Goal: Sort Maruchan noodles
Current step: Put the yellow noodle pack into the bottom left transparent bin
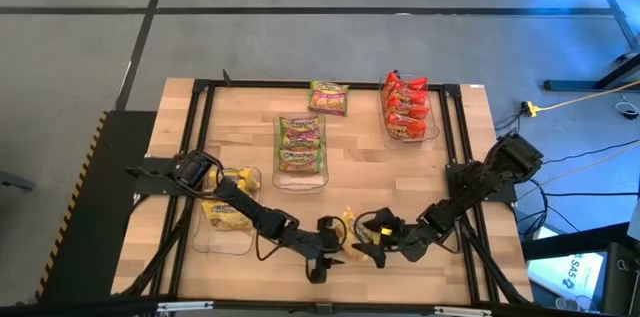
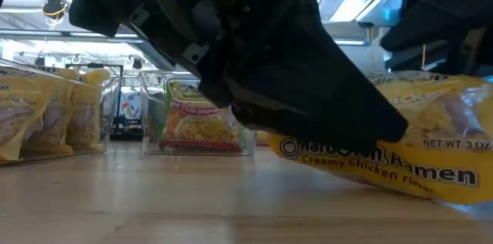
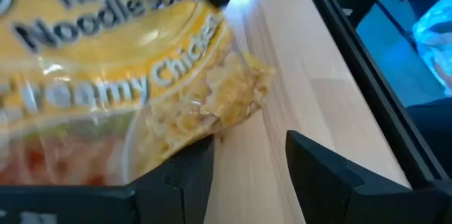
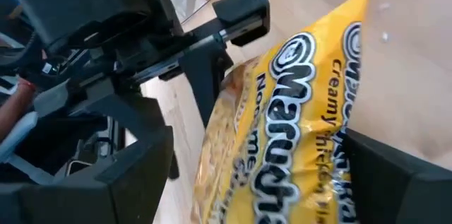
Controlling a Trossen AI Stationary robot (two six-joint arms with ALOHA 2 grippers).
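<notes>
A yellow Maruchan packet (image 1: 349, 227) stands tilted near the table's near edge, between both grippers; its printed face fills only the right part of the low view (image 2: 385, 152). My left gripper (image 1: 333, 247) is open at the packet's left end, and its gap (image 3: 251, 167) shows bare table. My right gripper (image 1: 373, 242) is open wide, with the packet (image 4: 282, 132) between its fingers. More yellow packets lie in the left bin (image 1: 228, 209), green ones in the middle bin (image 1: 300, 145), and red ones in the far right bin (image 1: 408, 107). One green packet (image 1: 328, 97) lies loose on the table. My left gripper meets the yellow packet only with one finger (image 3: 187, 178), which lies against the packet's clear crinkled corner (image 3: 212, 121); nothing sits between the fingers. My right gripper comes slanting down from the table's right. One finger (image 4: 395, 174) lies against the packet's printed face (image 4: 332, 146), the other finger (image 4: 134, 174) stands apart from its edge. The packet is tilted with its lower edge on the table.
A black frame rail (image 1: 205, 137) runs round the wooden table top. The three clear bins stand on the left, middle and far right. Bare wood (image 1: 400, 177) lies between the bins and the grippers. Cables hang off the table's right side.
</notes>
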